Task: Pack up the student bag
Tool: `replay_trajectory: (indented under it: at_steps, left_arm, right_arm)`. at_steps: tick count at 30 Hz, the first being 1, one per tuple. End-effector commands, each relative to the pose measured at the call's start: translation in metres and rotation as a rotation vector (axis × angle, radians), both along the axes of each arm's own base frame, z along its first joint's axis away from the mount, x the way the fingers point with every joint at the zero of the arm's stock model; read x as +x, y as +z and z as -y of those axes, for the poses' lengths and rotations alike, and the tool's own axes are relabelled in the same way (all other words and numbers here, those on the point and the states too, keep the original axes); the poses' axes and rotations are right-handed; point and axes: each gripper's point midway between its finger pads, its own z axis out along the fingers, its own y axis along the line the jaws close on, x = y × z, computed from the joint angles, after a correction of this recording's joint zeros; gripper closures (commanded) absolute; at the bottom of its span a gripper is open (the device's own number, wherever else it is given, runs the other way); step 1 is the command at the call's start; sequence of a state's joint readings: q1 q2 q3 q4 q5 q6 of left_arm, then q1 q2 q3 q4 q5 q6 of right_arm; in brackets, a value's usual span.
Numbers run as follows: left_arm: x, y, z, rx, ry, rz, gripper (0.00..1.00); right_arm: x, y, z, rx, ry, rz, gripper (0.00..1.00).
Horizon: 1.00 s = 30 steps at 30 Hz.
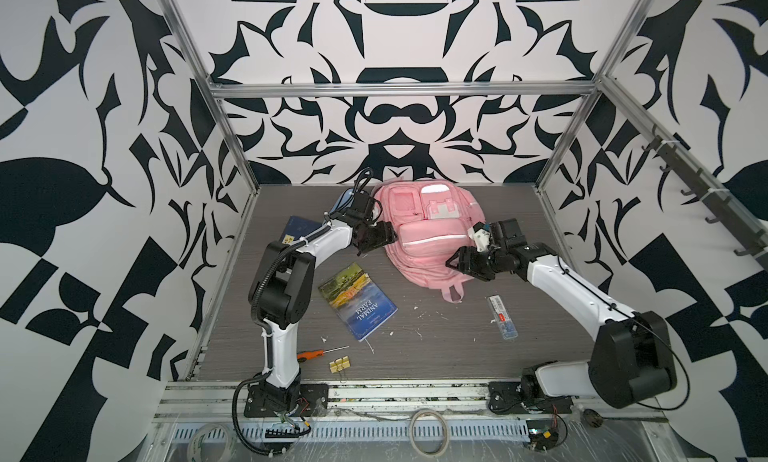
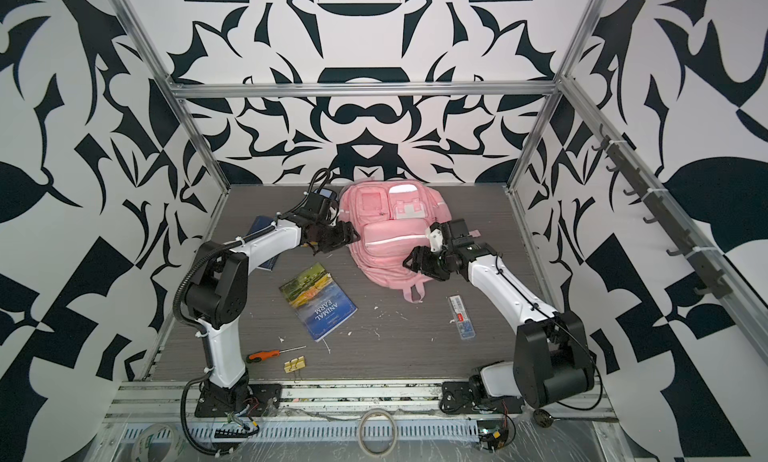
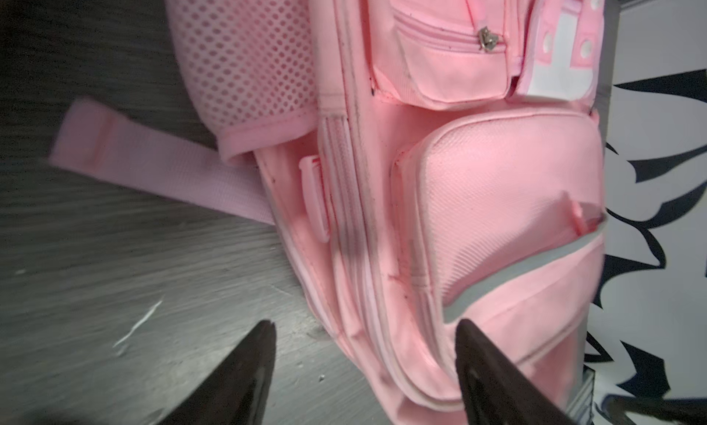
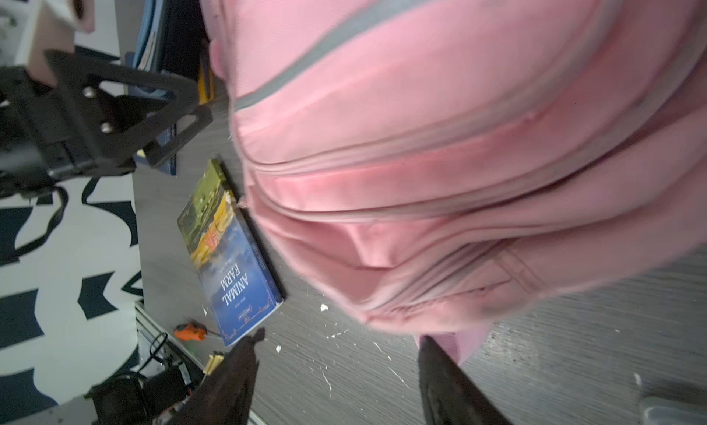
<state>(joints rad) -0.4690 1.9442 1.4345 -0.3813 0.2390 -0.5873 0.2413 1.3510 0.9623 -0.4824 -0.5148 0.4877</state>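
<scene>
The pink student bag [image 1: 419,247] lies flat toward the back of the grey table [image 1: 436,356], pockets facing up. The left gripper [image 3: 365,327] hangs at the bag's left edge with its jaws spread and nothing between them, while the right gripper [image 4: 342,337] hovers at the bag's near right side, jaws likewise apart and empty. An Animal Farm book [image 1: 357,299] lies nearby, left of the bag.

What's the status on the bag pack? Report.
Open: left gripper, right gripper, flanking student bag, holding nothing. Bag flat, zips look shut. Animal Farm book and pen box on the table, unpacked. Nothing between grippers and bag.
</scene>
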Motion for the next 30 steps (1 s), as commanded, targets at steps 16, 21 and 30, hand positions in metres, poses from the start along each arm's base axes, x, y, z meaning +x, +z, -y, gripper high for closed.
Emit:
replay_trajectory:
  at_steps: [16,21,30]
  left_arm:
    - [-0.063,0.042,0.147,0.439,-0.596,0.349,0.16]
    - [-0.054,0.021,0.180,0.514,-0.781,0.490,0.07]
    - [-0.037,-0.029,0.191,0.640,-0.848,0.510,0.09]
  right_arm:
    - [0.080,0.024,0.158,-0.079,-0.490,0.006,0.30]
    - [0.069,0.013,0.155,-0.069,-0.484,-0.032,0.31]
    - [0.052,0.009,0.158,-0.096,-0.477,-0.056,0.31]
